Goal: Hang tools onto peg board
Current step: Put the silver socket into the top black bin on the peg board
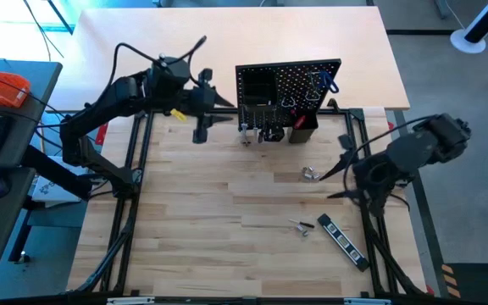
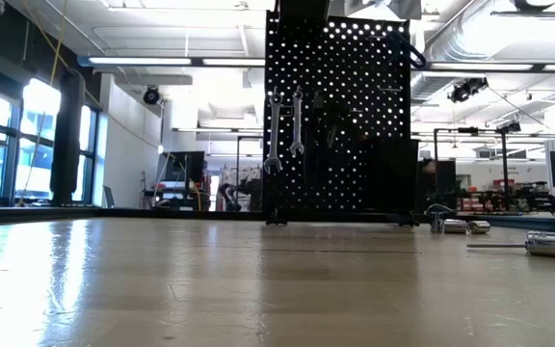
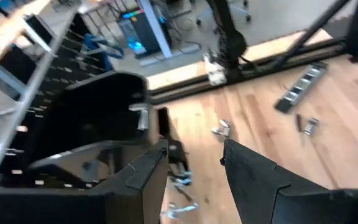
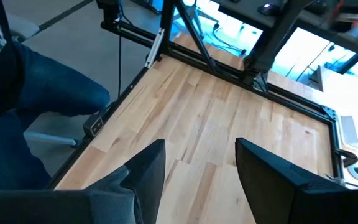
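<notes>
Nearest, my left claw (image 3: 194,165) gapes empty beside the upright black perforated peg board (image 1: 288,89); next, fetch the black striped bar (image 1: 342,241).

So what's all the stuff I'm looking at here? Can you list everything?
peg board: one, black, upright at the table's far middle.
wrenches: two, silver, hanging side by side on the board.
small bins: two, black, on the board's front, a red-handled tool in one.
small metal pieces: a cluster, silver, on the table in front of the board.
small tool: one, silver and black, lying nearer the front.
striped bar: one, black, flat near the front right.
table: one, light wood.
person: one, blue trousers, seated beside the table.
left gripper: open, empty, beside the board.
right gripper: open, empty, over the table's right side.
</notes>
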`<action>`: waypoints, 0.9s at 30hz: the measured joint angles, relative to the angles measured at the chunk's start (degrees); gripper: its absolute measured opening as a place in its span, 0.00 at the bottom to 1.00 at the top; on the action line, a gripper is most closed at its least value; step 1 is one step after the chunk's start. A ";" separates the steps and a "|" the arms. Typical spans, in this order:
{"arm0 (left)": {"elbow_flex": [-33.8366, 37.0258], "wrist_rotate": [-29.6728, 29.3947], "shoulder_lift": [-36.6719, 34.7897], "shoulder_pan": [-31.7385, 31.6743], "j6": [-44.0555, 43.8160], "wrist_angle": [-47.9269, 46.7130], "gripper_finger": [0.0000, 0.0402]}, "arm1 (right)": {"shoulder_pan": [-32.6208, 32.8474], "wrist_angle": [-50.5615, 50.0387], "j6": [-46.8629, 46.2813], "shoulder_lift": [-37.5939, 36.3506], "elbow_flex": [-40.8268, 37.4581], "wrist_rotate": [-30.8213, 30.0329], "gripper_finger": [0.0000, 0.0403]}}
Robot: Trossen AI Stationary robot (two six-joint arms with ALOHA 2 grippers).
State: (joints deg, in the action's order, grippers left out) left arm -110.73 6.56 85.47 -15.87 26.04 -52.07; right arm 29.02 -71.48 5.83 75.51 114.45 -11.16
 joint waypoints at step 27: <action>13.51 0.03 -0.02 12.43 -7.59 2.56 0.37 | 0.02 21.03 -1.81 -29.71 -34.91 4.81 0.47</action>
State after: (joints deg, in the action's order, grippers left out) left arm -97.21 6.59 85.45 -3.44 18.46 -49.51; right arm 29.03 -50.45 4.02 45.80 79.55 -6.35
